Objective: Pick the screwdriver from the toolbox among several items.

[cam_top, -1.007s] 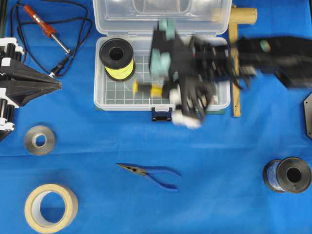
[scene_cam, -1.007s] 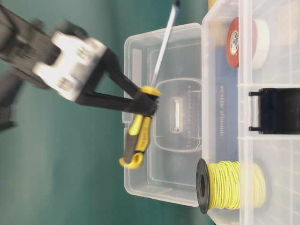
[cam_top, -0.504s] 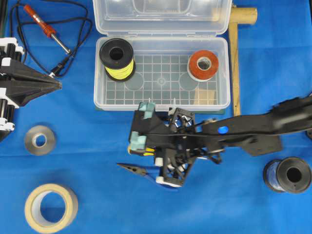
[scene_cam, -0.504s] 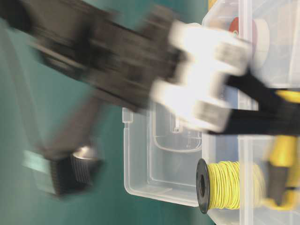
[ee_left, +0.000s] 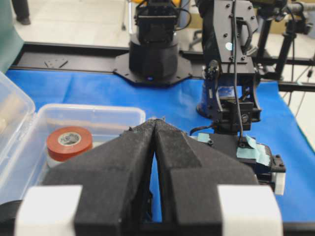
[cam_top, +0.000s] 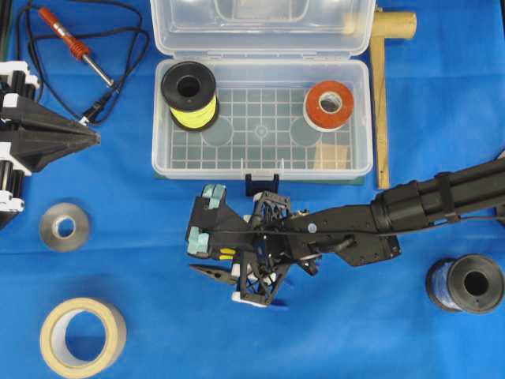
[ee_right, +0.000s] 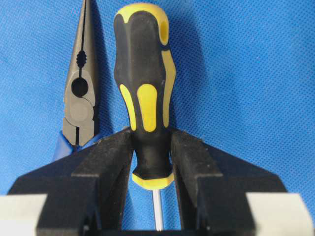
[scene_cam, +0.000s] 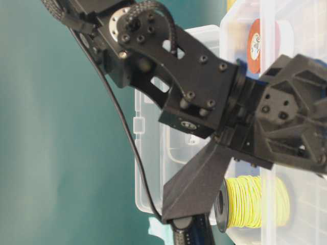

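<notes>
Near the table's front edge, the right pincer [ee_right: 151, 162] is clamped on the screwdriver [ee_right: 145, 93], low beside the needle-nose pliers [ee_right: 79, 93]. Behind, the toolbox [cam_top: 162, 158] lacks it: extraction done, release left. The left pincer [ee_left: 155, 147] rests together.

**Right arm stretched across, left arm parked**

The right arm reaches from the right edge across the table's middle, rising high and coming down steeply. Its gripper [ee_right: 151, 162] points nearly straight down, its black fingers [ee_right: 110, 162] clamped on both sides of the screwdriver [ee_right: 145, 93] handle. The left gripper [ee_left: 155, 147] sits at the far left edge, pointing toward the centre, its fingers pressed together with nothing between them.
</notes>
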Controlling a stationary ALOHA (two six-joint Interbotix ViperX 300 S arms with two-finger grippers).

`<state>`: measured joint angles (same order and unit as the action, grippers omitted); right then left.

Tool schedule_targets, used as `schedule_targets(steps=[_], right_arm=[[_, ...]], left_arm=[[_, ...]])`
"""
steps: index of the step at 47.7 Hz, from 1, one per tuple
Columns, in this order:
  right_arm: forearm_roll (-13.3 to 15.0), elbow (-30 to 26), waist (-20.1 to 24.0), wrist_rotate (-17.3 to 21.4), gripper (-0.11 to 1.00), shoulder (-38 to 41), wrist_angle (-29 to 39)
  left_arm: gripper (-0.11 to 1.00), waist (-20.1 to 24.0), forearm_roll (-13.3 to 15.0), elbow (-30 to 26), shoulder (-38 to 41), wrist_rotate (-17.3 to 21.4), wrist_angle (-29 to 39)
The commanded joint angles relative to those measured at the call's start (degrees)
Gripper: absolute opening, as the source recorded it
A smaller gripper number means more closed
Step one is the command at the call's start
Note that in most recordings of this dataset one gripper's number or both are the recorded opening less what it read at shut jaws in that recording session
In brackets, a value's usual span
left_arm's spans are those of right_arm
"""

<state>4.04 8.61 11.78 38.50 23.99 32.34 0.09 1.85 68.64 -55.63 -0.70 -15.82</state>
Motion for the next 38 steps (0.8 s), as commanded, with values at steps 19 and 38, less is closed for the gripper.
schedule_targets(steps=[19, 38], right_arm=[[2.99, -0.97, -0.62, 0.0, 0.78, -9.05, 7.21], [13.54, 10.72, 1.14, 0.09, 0.71, -35.07, 14.33]], left_arm=[[0.0, 0.09, 0.09, -0.35, 0.0, 0.0, -0.26], [0.0, 0.0, 0.09, -0.26, -0.09, -0.09, -0.26]])
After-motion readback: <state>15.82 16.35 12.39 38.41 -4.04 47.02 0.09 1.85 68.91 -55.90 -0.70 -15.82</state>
